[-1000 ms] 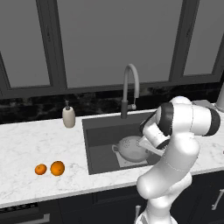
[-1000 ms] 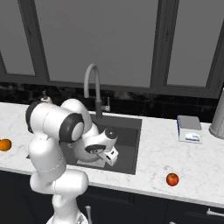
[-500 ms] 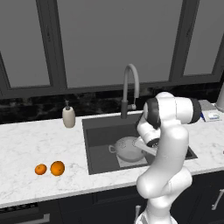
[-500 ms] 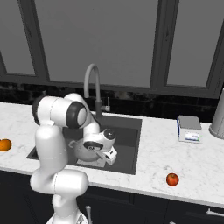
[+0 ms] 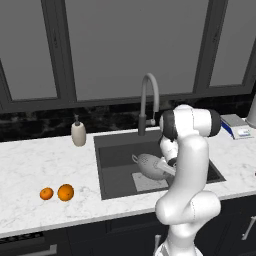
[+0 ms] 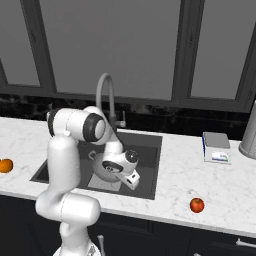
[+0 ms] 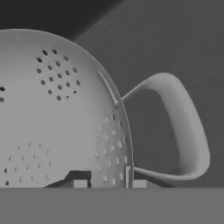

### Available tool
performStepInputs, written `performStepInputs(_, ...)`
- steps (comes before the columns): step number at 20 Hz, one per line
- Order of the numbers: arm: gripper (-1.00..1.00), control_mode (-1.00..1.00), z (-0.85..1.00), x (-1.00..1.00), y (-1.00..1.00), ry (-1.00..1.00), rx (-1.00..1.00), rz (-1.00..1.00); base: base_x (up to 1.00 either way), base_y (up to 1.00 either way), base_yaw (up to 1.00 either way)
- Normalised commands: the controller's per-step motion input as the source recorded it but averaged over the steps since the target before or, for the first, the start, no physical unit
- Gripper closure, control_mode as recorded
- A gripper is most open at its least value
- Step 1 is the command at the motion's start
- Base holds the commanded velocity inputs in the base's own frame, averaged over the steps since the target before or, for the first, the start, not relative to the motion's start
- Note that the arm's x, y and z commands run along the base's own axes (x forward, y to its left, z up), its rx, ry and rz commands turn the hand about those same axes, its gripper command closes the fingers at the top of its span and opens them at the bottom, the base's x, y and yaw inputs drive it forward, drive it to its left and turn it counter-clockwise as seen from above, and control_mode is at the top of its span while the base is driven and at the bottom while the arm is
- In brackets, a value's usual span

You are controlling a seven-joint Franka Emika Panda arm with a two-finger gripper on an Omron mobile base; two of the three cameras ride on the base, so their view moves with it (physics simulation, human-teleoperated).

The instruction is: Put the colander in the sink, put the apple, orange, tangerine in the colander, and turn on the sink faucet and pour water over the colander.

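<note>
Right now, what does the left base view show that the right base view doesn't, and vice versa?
Left base view alone: the tangerine lying beside the larger orange on the counter left of the sink, plus the cream soap bottle behind them.

Right base view alone: the apple on the counter right of the sink.

Both: the sink, the sink faucet behind it, the colander down in the basin with the arm reaching to it, and the scale on the right counter.
</note>
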Motion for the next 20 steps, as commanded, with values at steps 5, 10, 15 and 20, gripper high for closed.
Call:
performStepInputs(5,1.00,-1.00,-0.02,-0.06,0.00,0.00,0.00,0.00,0.00,0.00,0.00)
performStepInputs(10,1.00,-1.00,0.20,-0.33,0.31,-0.04,-0.03,0.00,0.00,0.00,0.00)
performStepInputs(15,1.00,-1.00,0.13,-0.45,0.32,0.00,-0.04,0.00,0.00,0.00,0.00)
performStepInputs(20,1.00,-1.00,0.15,-0.05,0.06,0.00,-0.06,-0.01,0.00,0.00,0.00)
